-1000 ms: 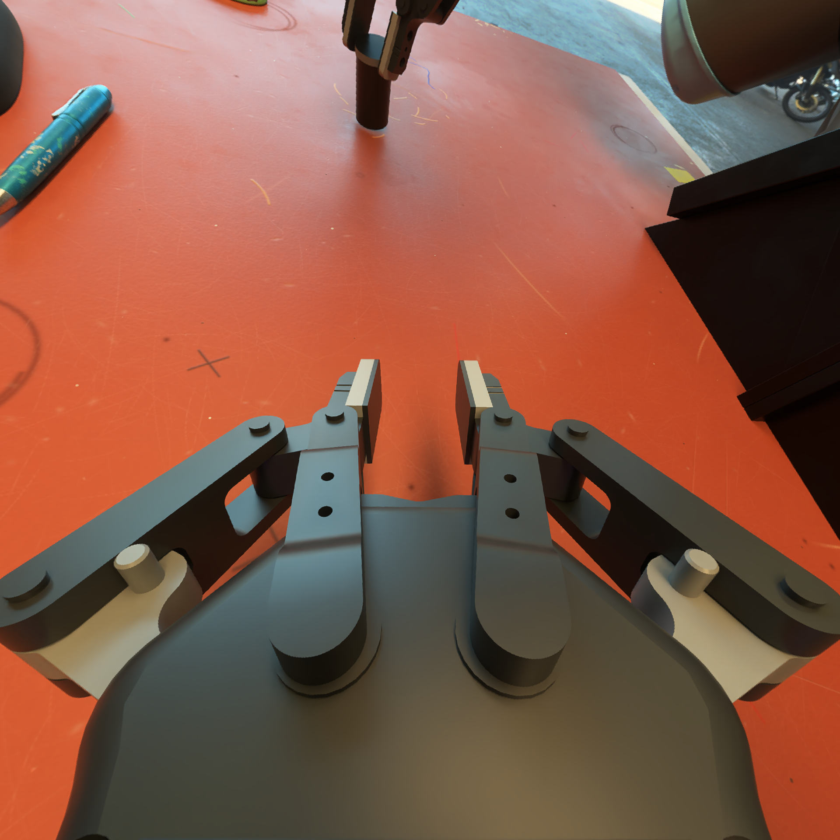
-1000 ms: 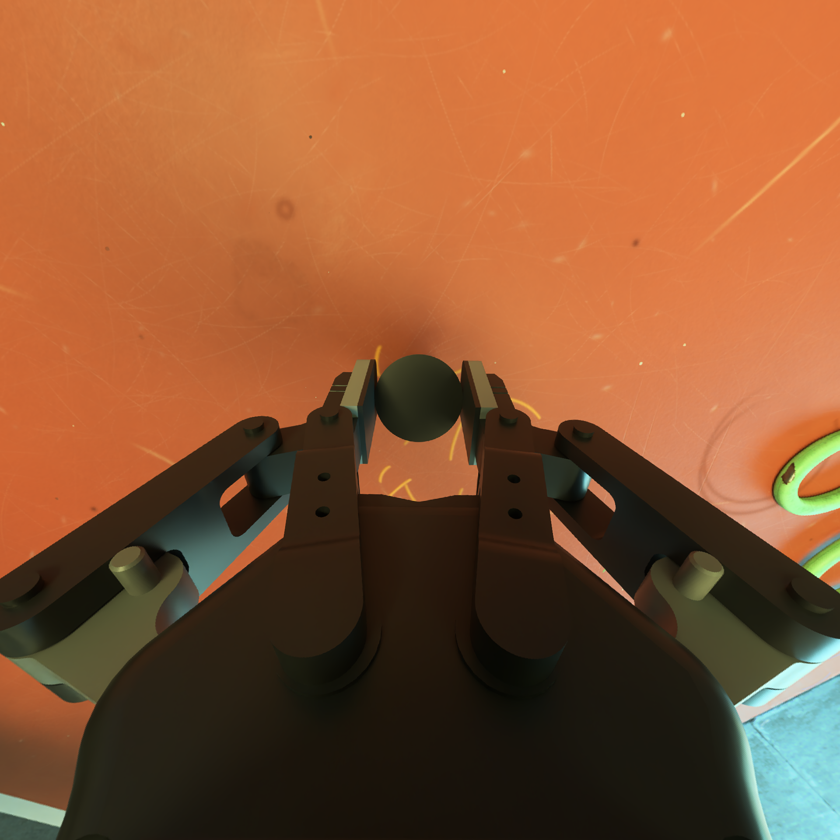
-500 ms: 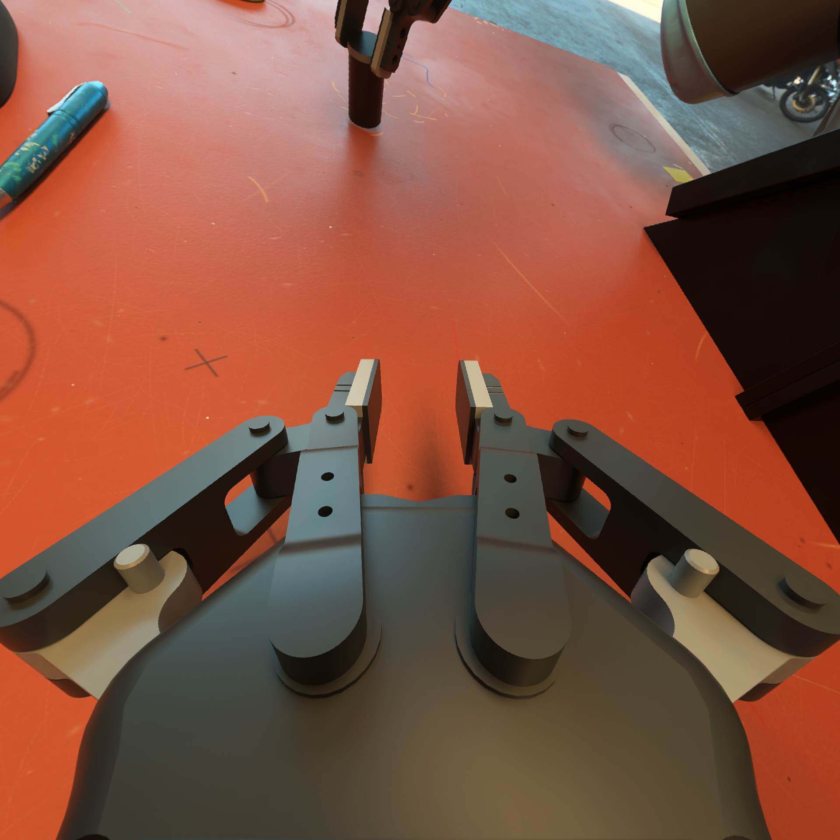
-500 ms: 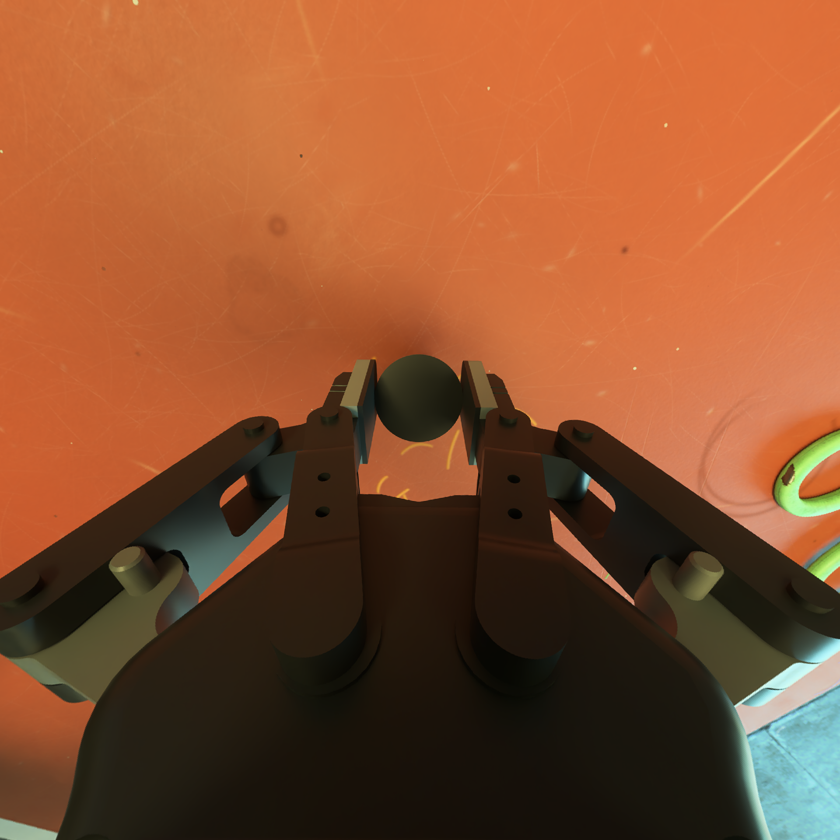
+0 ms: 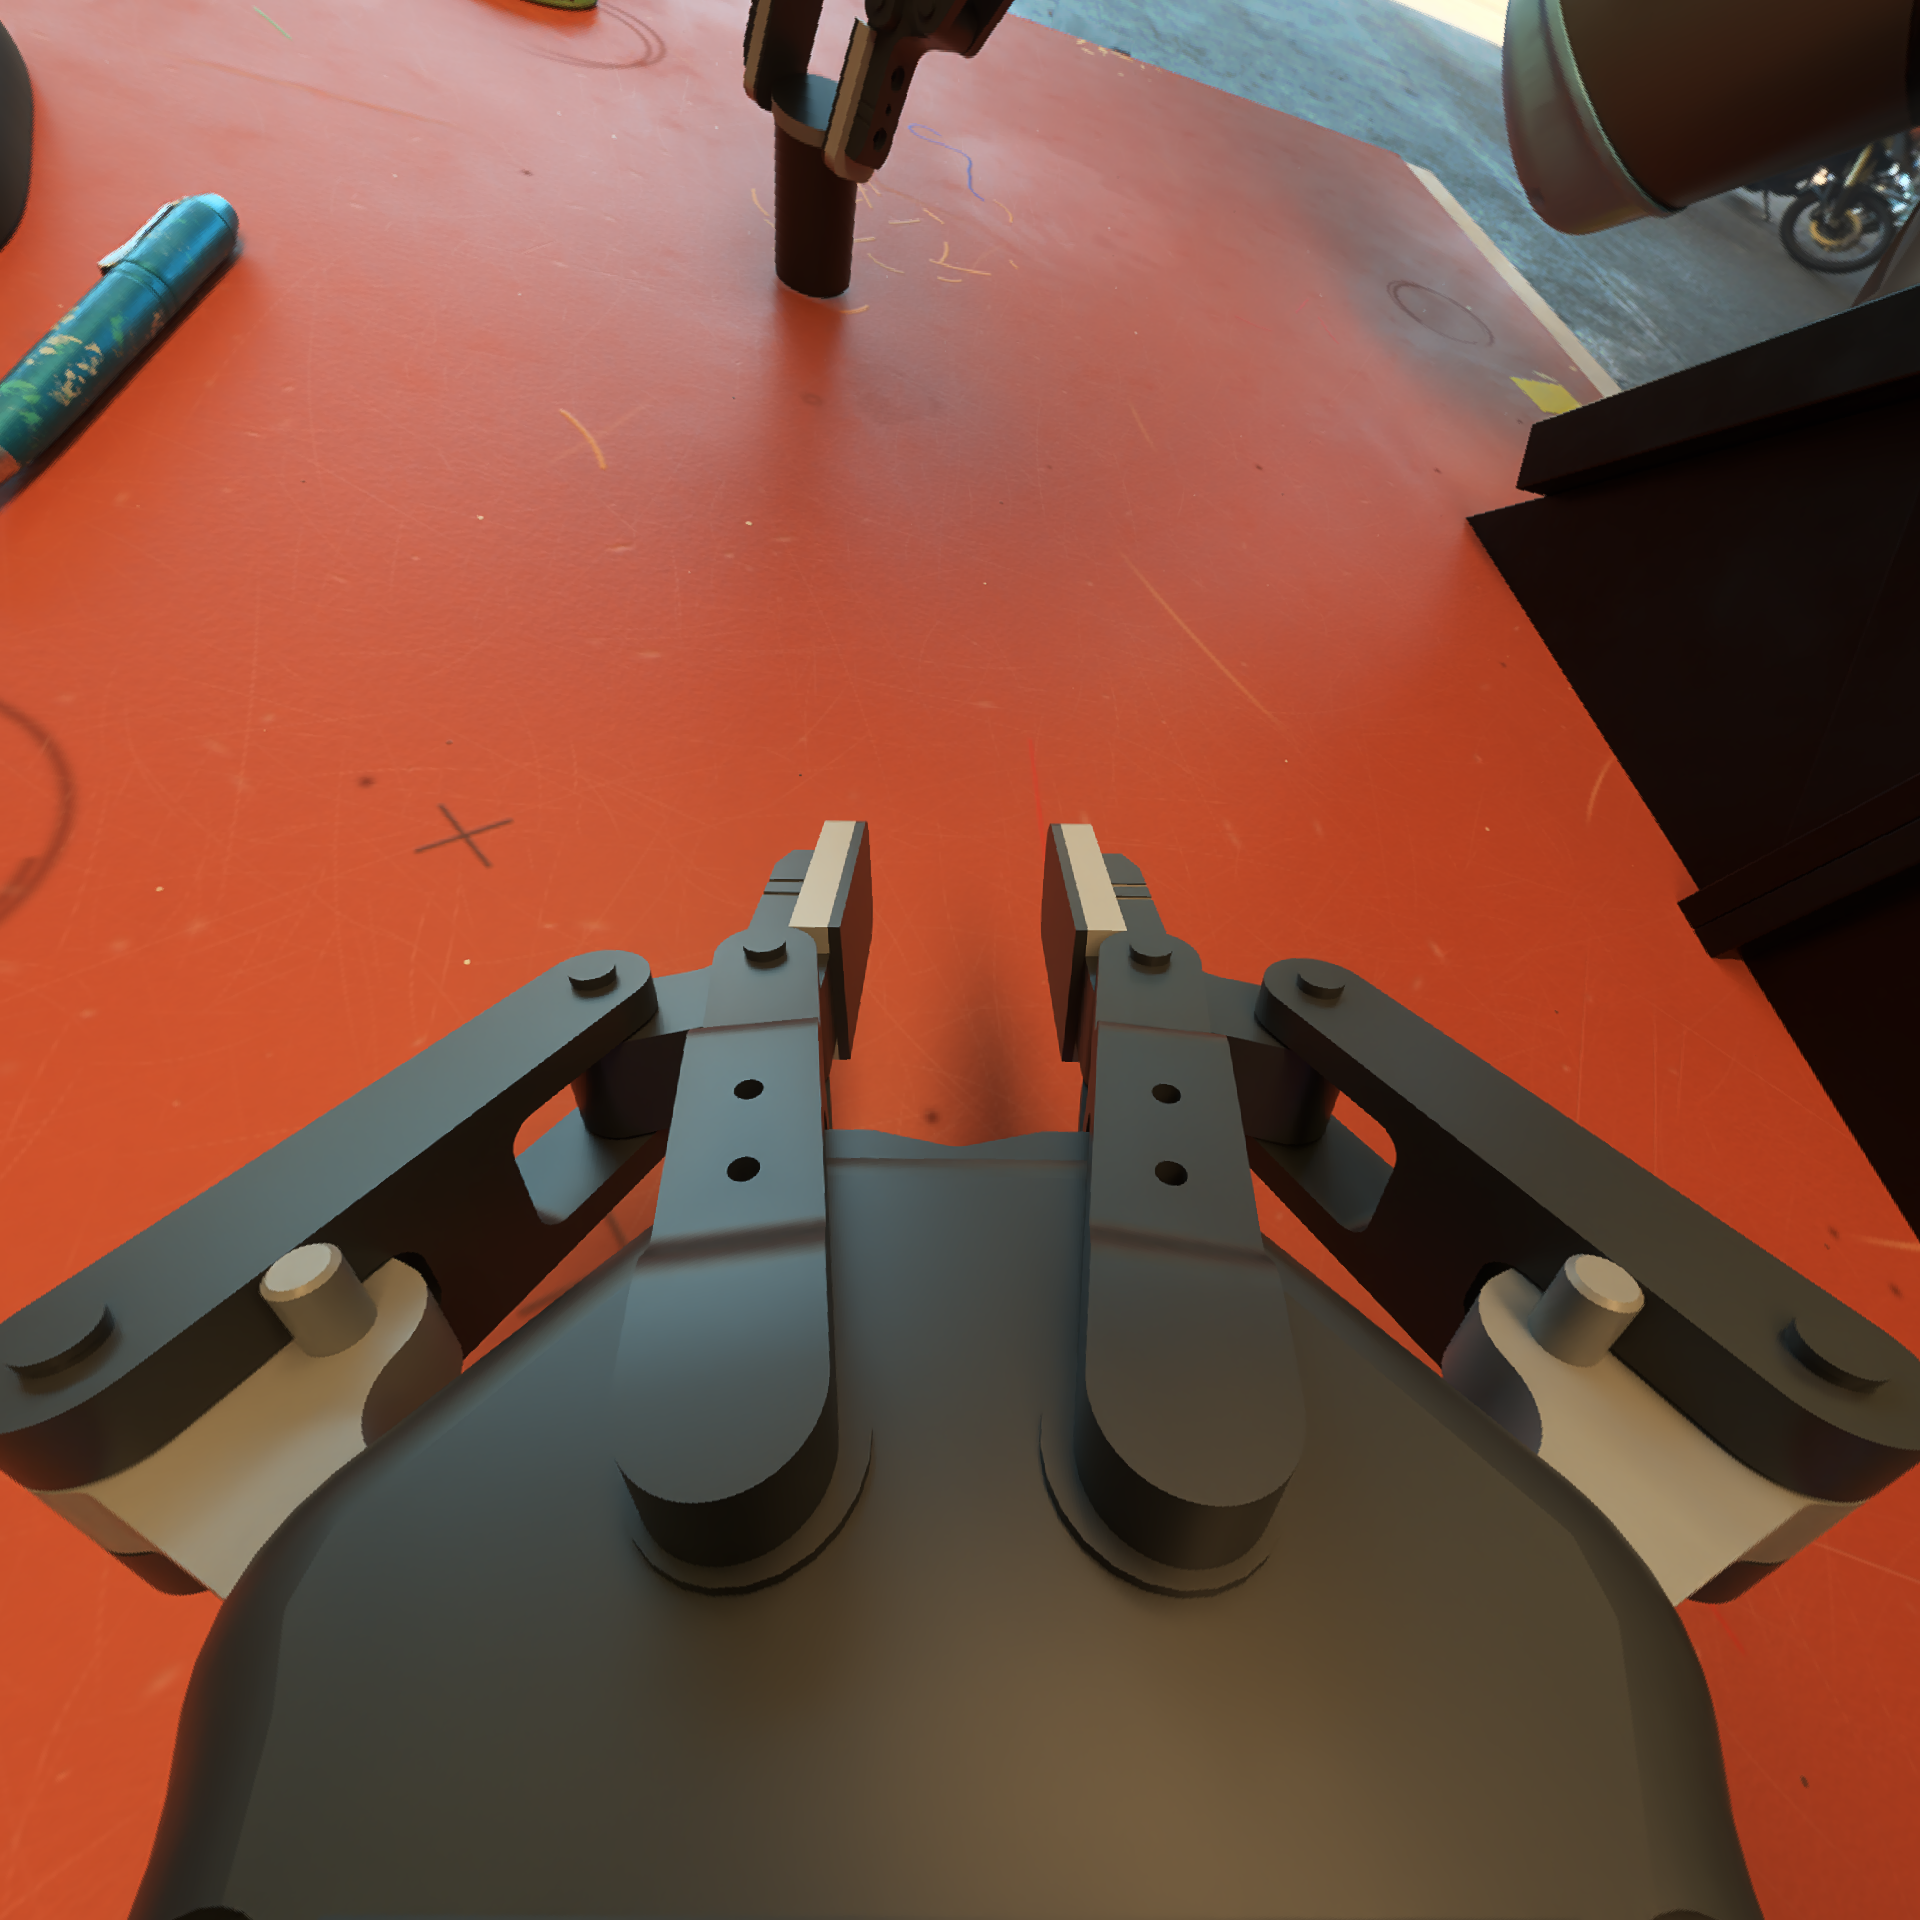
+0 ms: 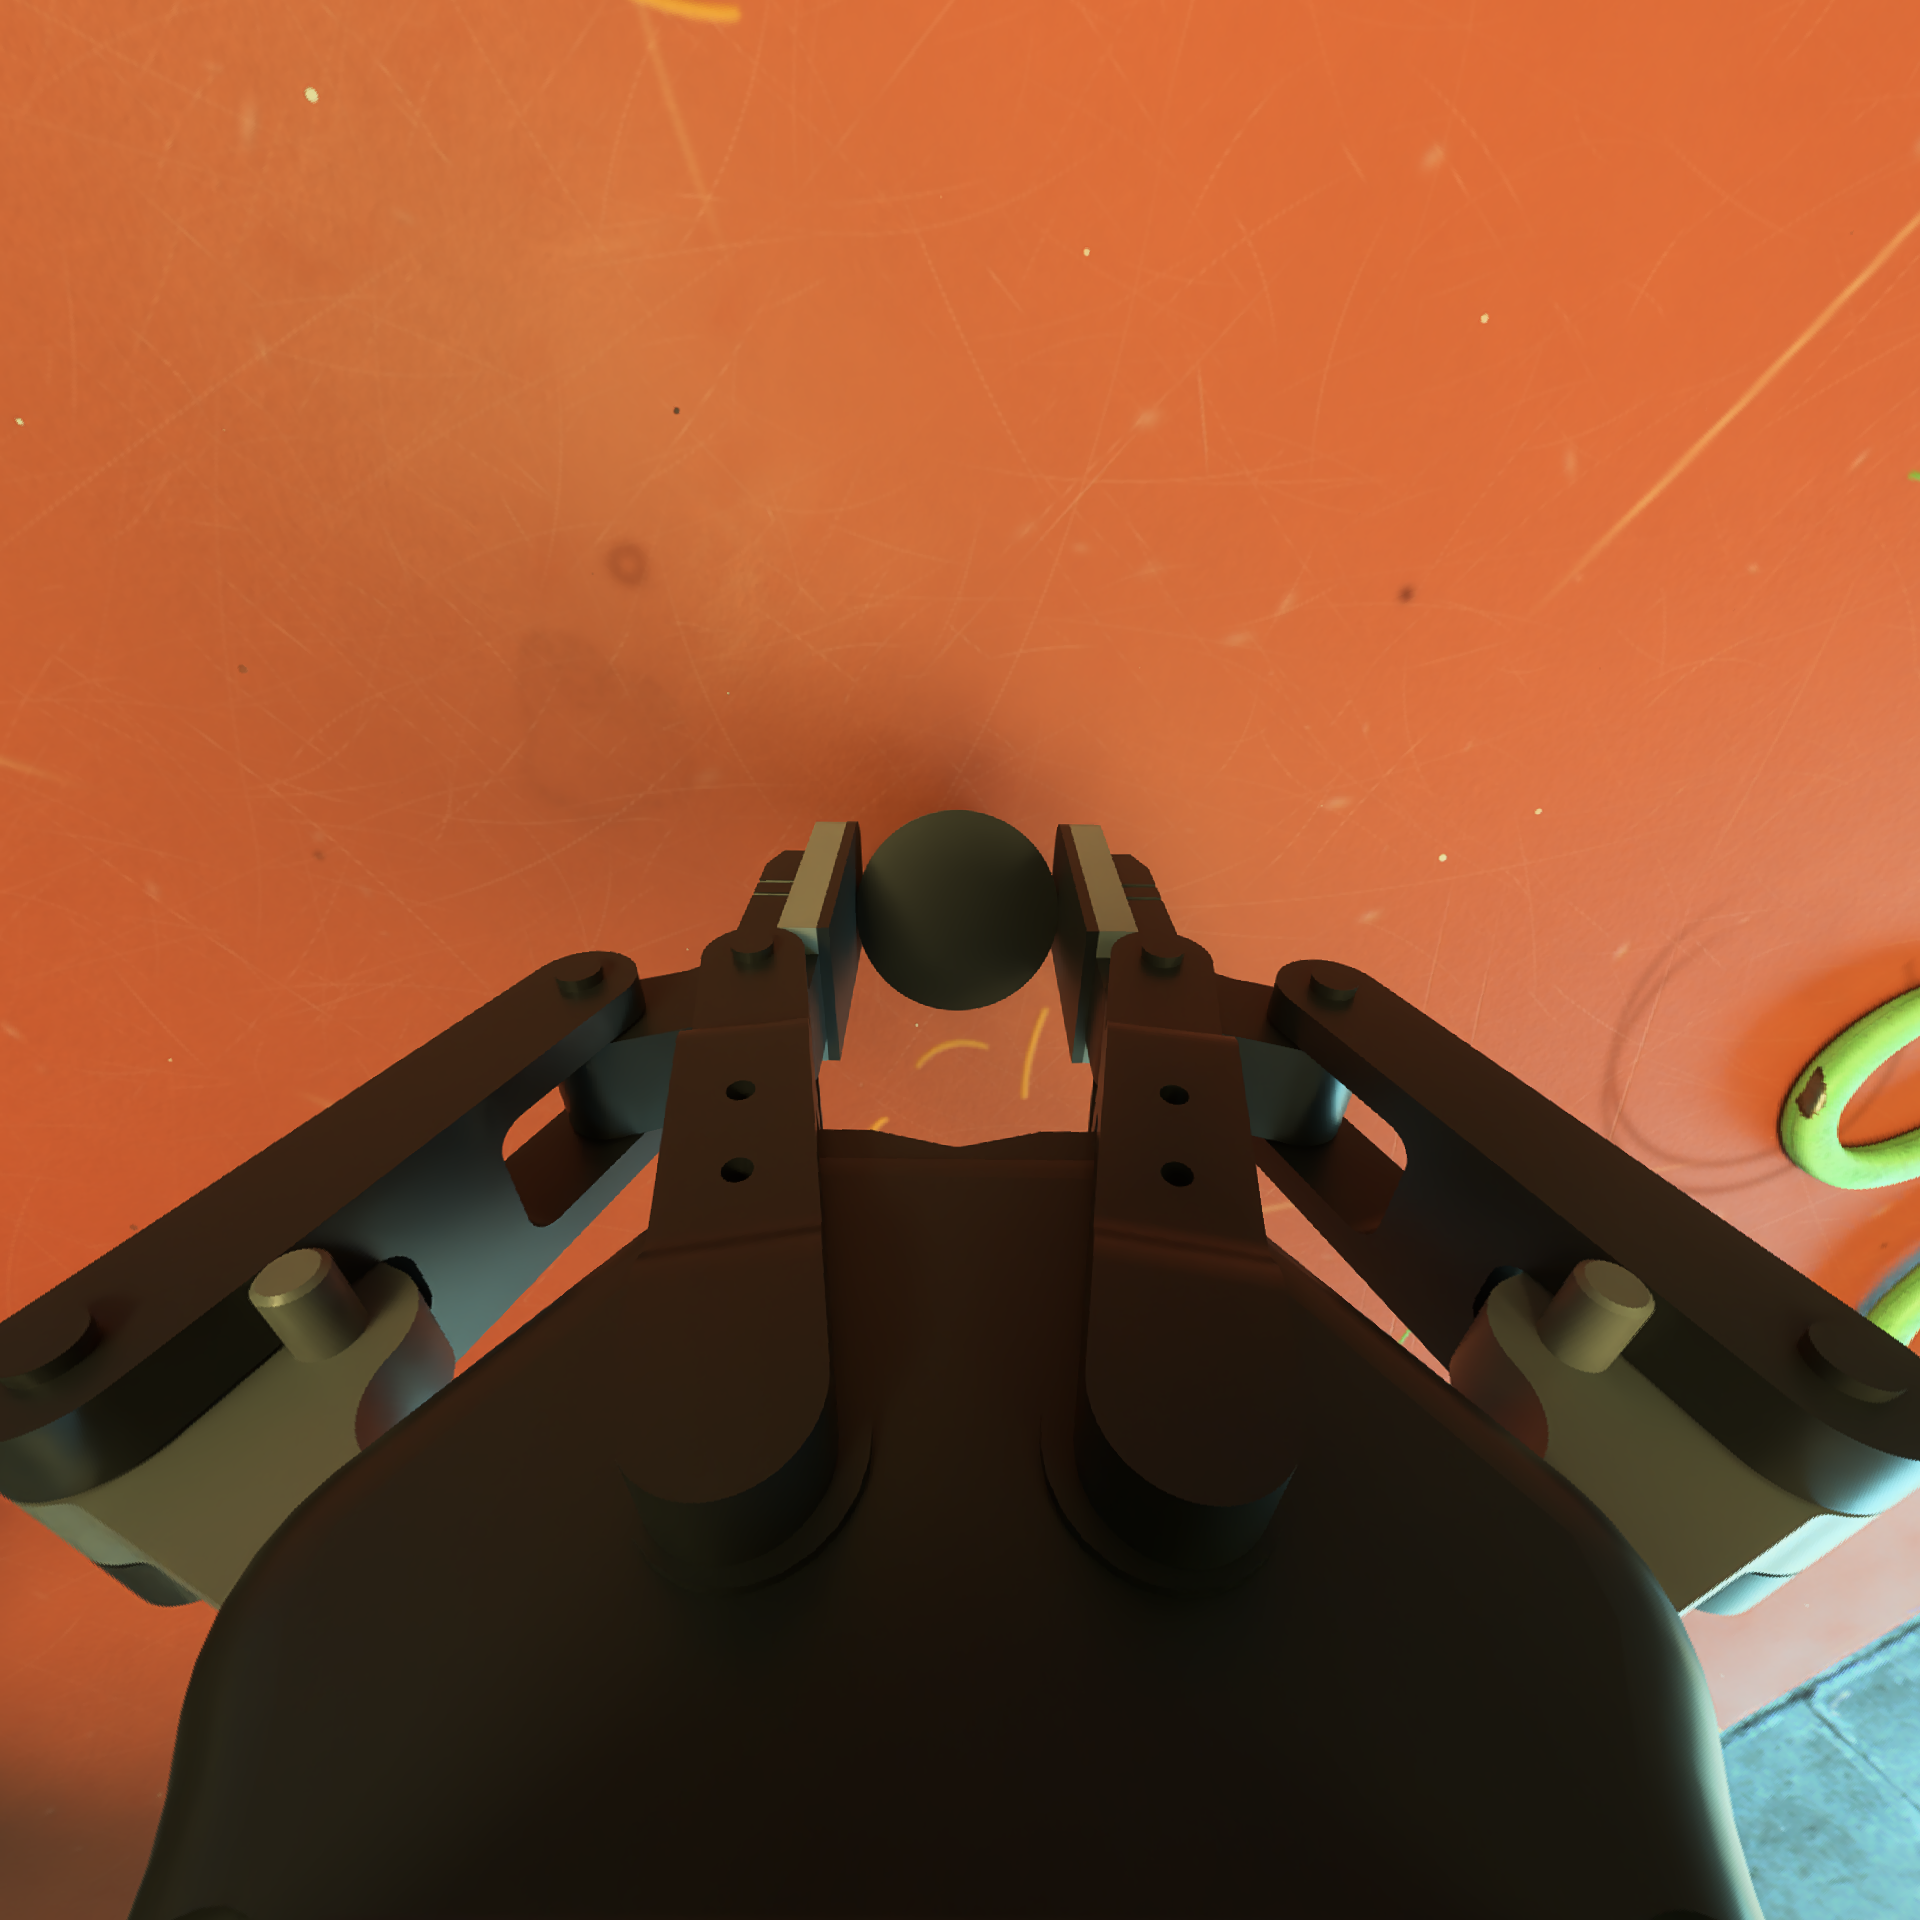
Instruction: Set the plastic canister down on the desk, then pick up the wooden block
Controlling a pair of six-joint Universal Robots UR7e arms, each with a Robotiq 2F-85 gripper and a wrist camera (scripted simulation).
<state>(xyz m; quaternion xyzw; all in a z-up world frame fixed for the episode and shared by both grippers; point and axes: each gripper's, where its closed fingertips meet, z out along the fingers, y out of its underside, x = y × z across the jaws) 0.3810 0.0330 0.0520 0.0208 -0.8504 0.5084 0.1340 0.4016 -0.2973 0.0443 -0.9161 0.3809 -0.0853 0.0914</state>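
Note:
The plastic canister (image 5: 816, 229) is a dark upright cylinder at the far end of the red desk (image 5: 935, 582). Its base is at or just above the surface. My right gripper (image 5: 821, 125) grips its top from above. In the right wrist view my right gripper (image 6: 956, 883) is shut on the canister's round dark top (image 6: 956, 914). My left gripper (image 5: 956, 862) is open and empty, low over the middle of the desk. I see no wooden block in either view.
A teal pen (image 5: 114, 322) lies at the left. A black boxy structure (image 5: 1766, 644) stands along the right edge. An arm link (image 5: 1714, 94) hangs at the top right. A green cord loop (image 6: 1855, 1122) lies to the right of the canister. The desk edge (image 6: 1766, 1704) is close by.
My right gripper has carried the canister a little way across the desk; the scratches under it slid down in its view. My left gripper stayed open and shifted only slightly.

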